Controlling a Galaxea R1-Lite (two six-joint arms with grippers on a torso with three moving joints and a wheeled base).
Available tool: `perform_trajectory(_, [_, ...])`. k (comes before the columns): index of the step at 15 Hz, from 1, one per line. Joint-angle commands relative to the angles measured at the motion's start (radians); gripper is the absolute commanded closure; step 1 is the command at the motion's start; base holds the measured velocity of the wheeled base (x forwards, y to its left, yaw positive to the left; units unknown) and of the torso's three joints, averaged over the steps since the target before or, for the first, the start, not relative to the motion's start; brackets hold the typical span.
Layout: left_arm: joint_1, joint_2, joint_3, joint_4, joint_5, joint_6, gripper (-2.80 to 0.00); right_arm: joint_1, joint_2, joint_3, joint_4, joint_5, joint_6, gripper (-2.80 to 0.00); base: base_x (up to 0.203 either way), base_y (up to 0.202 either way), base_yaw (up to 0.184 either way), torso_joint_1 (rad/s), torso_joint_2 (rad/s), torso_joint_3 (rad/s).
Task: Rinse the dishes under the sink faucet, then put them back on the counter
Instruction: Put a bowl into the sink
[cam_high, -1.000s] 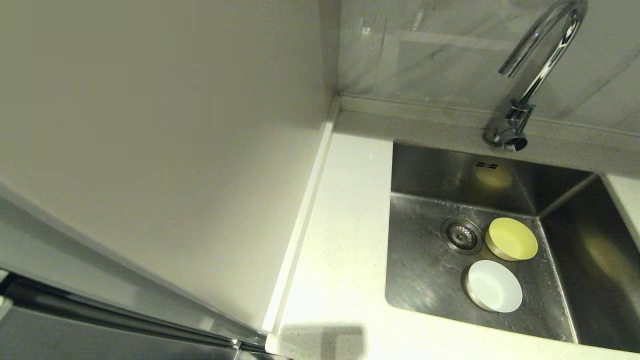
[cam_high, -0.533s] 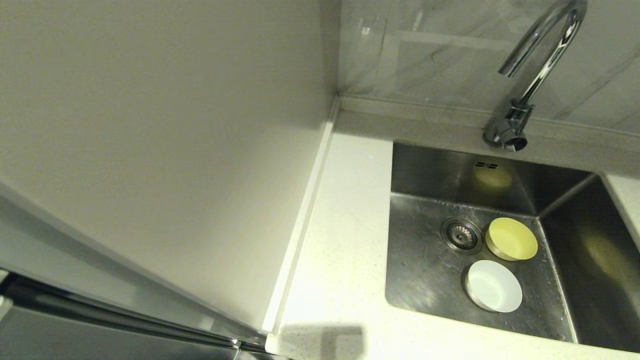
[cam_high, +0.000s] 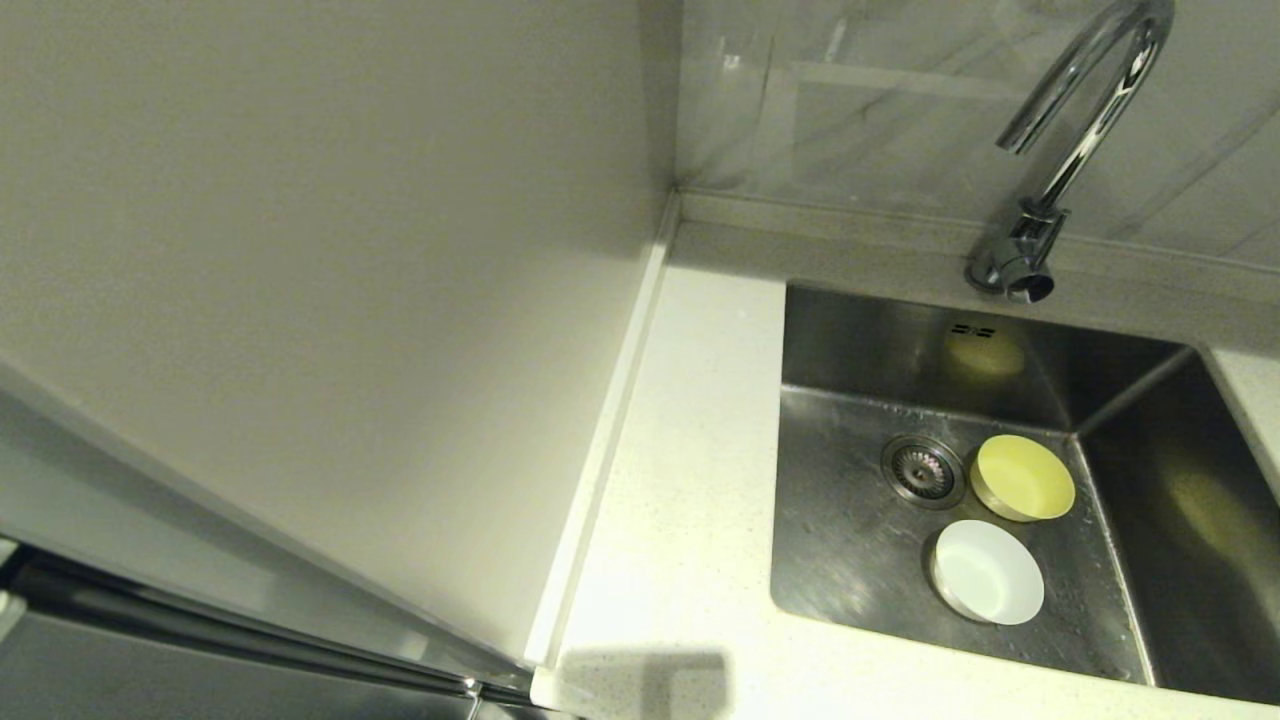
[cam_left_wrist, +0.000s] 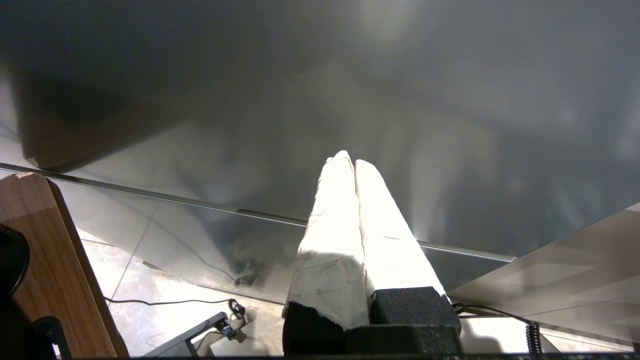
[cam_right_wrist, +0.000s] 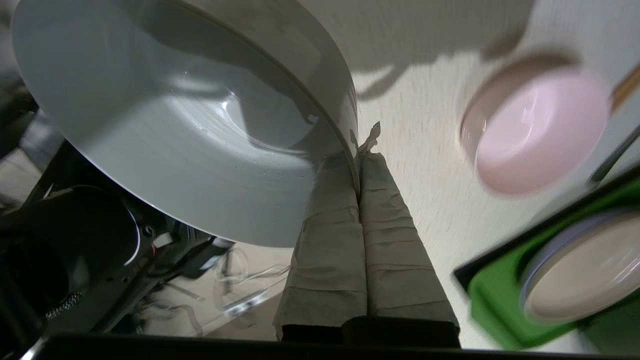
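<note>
— Looking down on a rectangular stainless steel sink (cam_high: 850, 560), sheen dull, droplets speckling the floor around the round strainer drain (cam_high: 922, 470).
— Sitting just beside that drain, a yellow bowl (cam_high: 1022, 478): small, round, shallow, matte inside. Lying just in front of it, a white bowl (cam_high: 988, 572) of the same shape, both upright on the basin floor.
— Rising behind the basin, a tall chrome gooseneck faucet (cam_high: 1070, 140), curved spout mirror-bright, short cylindrical lever at the base. Showing below it on the back wall, two small overflow slots.
— Wrapping the sink, a smooth white worktop (cam_high: 680, 500), finely speckled like stone, low raised edge at the back.
— Pinching the rim of a pale grey-blue bowl (cam_right_wrist: 190, 130), the right gripper (cam_right_wrist: 358, 162): tape-wrapped fingers (cam_right_wrist: 395, 240) pressed together on the thin glossy wall, bowl tilted over the white worktop.
— Blurring nearby there, a pink bowl (cam_right_wrist: 537, 135) and a pale dish on something green (cam_right_wrist: 500, 300).
— Hanging away from the sink, the left gripper (cam_left_wrist: 353, 162), white-wrapped fingers together on nothing, wood panel (cam_left_wrist: 55, 270) and floor cables beside it.
— Reading no label or writing anywhere.
</note>
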Motion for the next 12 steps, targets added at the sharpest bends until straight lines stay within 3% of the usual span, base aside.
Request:
perform_trajectory(1, [0.000,0.000,0.003,0.000,0.000,0.000,0.00,0.111,-0.136,0.026,0.006,0.060,-0.025,0.00,0.000,0.000,0.000,0.000,0.00,0.000])
perform_trajectory(4, [0.000,0.000,0.003,0.000,0.000,0.000,0.00,0.352,-0.232,0.024,0.001,0.132,0.007,0.00,0.000,0.000,0.000,0.000,0.00,0.000])
perform_trajectory(6, [0.000,0.000,0.003,0.000,0.000,0.000,0.00,0.557,-0.285,0.008,-0.025,0.153,0.119,0.00,0.000,0.000,0.000,0.000,0.00,0.000])
perform_trajectory(9, [0.000,0.000,0.002,0.000,0.000,0.000,0.00,0.951,-0.347,-0.007,-0.139,0.107,0.463,0.00,0.000,0.000,0.000,0.000,0.00,0.000])
perform_trajectory(12, [0.000,0.000,0.003,0.000,0.000,0.000,0.00,1.429,-0.364,-0.015,-0.308,-0.137,0.938,0.00,0.000,0.000,0.000,0.000,0.00,0.000])
